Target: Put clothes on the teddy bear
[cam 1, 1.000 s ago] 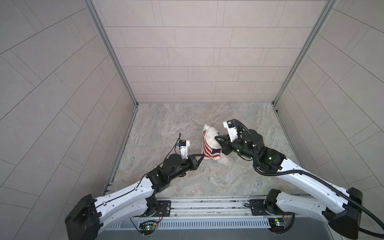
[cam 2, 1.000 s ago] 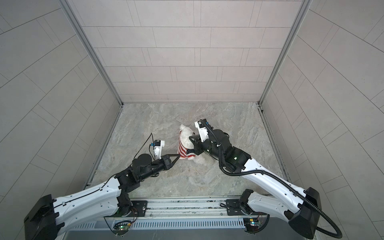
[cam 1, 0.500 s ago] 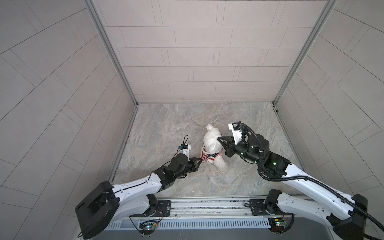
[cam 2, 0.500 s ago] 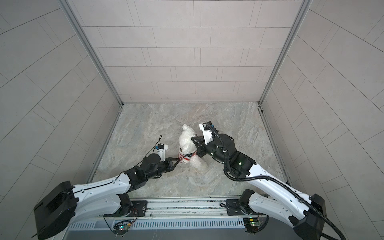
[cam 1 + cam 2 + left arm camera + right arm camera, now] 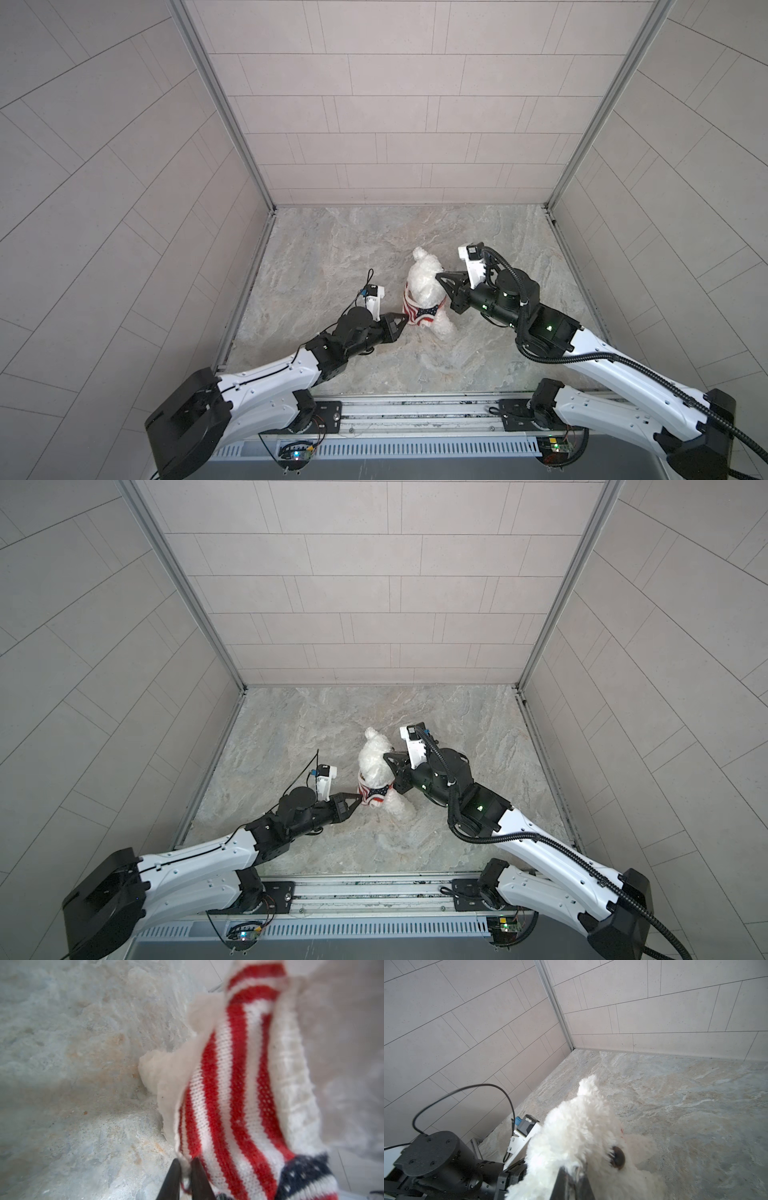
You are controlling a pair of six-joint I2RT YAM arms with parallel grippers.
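The white fluffy teddy bear [image 5: 424, 279] [image 5: 374, 759] stands upright mid-floor in both top views, with a red-and-white striped sweater [image 5: 417, 312] [image 5: 371, 792] round its lower body. My left gripper [image 5: 404, 318] [image 5: 357, 798] is at the sweater's lower left edge. In the left wrist view its jaws stand a narrow gap apart on the sweater's [image 5: 228, 1095] white hem, and the stripes draw in toward the gripper [image 5: 185, 1169]. My right gripper [image 5: 439, 276] [image 5: 387, 754] is shut on fur at the bear's [image 5: 571, 1136] head, beside a dark bead [image 5: 617, 1157].
Tiled walls close in the marbled floor [image 5: 353, 241] on three sides. The arms' mounting rail [image 5: 415, 409] runs along the front edge. My left arm's wrist [image 5: 436, 1157] fills the corner of the right wrist view, close beside the bear.
The sweater has come down from the bear's upper body to its lower body. The bear now stands taller. My left gripper dropped with the hem, and its jaws have parted slightly.
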